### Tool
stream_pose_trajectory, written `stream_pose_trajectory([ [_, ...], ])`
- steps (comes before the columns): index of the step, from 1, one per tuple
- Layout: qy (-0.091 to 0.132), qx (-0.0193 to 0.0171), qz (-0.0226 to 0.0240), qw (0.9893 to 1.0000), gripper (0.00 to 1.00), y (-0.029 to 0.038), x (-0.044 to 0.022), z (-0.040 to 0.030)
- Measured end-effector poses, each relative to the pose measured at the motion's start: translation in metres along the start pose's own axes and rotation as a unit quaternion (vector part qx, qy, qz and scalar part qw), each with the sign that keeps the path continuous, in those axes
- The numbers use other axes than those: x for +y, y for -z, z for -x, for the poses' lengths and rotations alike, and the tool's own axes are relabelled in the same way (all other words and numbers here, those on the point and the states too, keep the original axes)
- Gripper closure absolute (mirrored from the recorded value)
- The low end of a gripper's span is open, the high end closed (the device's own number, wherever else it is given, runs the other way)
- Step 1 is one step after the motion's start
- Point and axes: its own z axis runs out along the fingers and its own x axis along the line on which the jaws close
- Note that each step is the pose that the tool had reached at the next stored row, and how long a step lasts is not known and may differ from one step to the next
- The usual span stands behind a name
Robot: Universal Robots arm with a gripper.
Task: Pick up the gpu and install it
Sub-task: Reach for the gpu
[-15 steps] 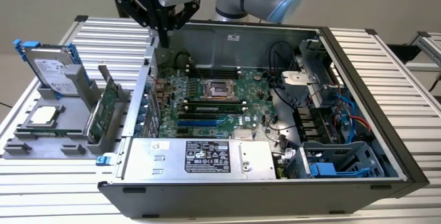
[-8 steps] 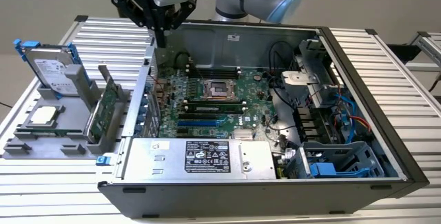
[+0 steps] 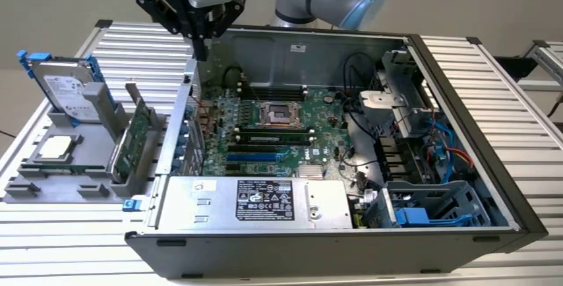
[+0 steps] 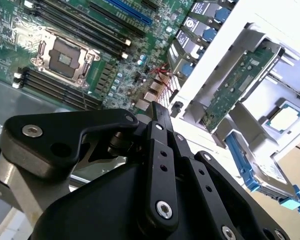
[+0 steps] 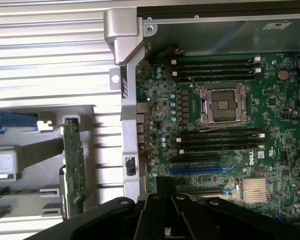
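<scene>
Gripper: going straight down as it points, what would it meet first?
The gripper would probably meet the computer case's rear wall first, or the motherboard edge just inside; depth is unclear.

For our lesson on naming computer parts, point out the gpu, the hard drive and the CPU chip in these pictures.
gpu (image 3: 139, 133): exterior view, on its green board face.
hard drive (image 3: 68, 89): exterior view, on its silver labelled face.
CPU chip (image 3: 57, 146): exterior view, on its silver lid.

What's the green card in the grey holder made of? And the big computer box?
The gpu looks like a rigid circuit board: green, matte, dotted with tiny parts. The computer case seems to be sheet metal, with thin folded edges and a dark grey painted outside. The holder is probably dull plastic.
</scene>
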Motion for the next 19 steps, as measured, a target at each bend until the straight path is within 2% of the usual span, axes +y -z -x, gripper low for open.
stream_pose_trajectory([
  [19, 0.000, 0.0000, 0.0000, 1.0000, 1.00, 0.0002, -0.0008, -0.0083],
])
